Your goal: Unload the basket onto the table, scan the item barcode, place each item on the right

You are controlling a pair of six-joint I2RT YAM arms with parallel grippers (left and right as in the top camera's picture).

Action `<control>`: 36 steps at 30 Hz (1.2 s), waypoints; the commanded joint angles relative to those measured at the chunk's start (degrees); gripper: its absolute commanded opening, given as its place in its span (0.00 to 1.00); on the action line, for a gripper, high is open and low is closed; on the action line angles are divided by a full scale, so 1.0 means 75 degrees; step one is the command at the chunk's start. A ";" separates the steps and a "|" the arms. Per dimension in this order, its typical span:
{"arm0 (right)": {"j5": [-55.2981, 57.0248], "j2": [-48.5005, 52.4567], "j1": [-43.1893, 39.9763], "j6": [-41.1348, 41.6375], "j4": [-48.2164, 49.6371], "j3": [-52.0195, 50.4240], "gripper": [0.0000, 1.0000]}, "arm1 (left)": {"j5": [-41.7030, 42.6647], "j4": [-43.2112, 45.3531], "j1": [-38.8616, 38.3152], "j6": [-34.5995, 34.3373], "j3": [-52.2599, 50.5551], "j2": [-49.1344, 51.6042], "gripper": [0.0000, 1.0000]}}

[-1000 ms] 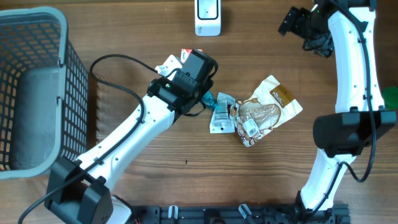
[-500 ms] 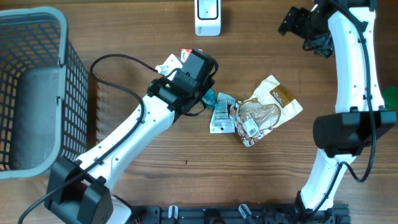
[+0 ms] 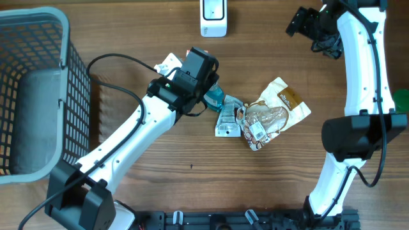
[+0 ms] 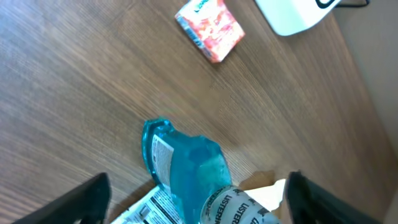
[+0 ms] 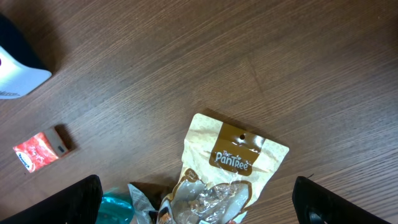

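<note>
A small blue mouthwash bottle [image 3: 214,97] [image 4: 185,168] lies on the wood table beside a pile of packets. My left gripper [image 3: 203,82] [image 4: 198,190] hangs over it, open, its dark fingers [image 4: 81,199] wide on either side and not touching it. The white barcode scanner [image 3: 213,18] [image 4: 297,14] [image 5: 13,73] stands at the table's far edge. My right gripper [image 3: 305,22] [image 5: 198,186] is open and empty, high above a tan snack bag [image 3: 281,102] [image 5: 233,163]. I cannot make out a barcode on the bottle.
A white and teal packet [image 3: 227,119] lies against the snack bag. A small red packet [image 4: 210,28] [image 5: 37,149] lies between the bottle and the scanner. A grey wire basket [image 3: 38,89] takes up the left side. A green object [image 3: 401,99] sits at the right edge.
My left gripper's jaws have spread wide and the gripper has shifted slightly toward the far left, uncovering more of the blue bottle. The right arm has not moved.
</note>
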 commanded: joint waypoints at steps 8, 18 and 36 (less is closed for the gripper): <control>-0.0915 -0.0198 0.0012 -0.1026 0.0035 -0.0070 1.00 | -0.0029 0.0055 0.1180 0.1489 0.0262 -0.0554 1.00; -0.1763 -0.0597 0.0647 -0.0213 -0.0385 -0.0070 1.00 | 0.0615 -0.0554 0.1848 0.5214 0.0842 -0.2693 1.00; -0.2363 -0.1064 0.3538 0.4599 -0.0382 -0.0160 1.00 | -0.0510 -0.1268 0.2349 0.5977 0.0842 -0.5333 1.00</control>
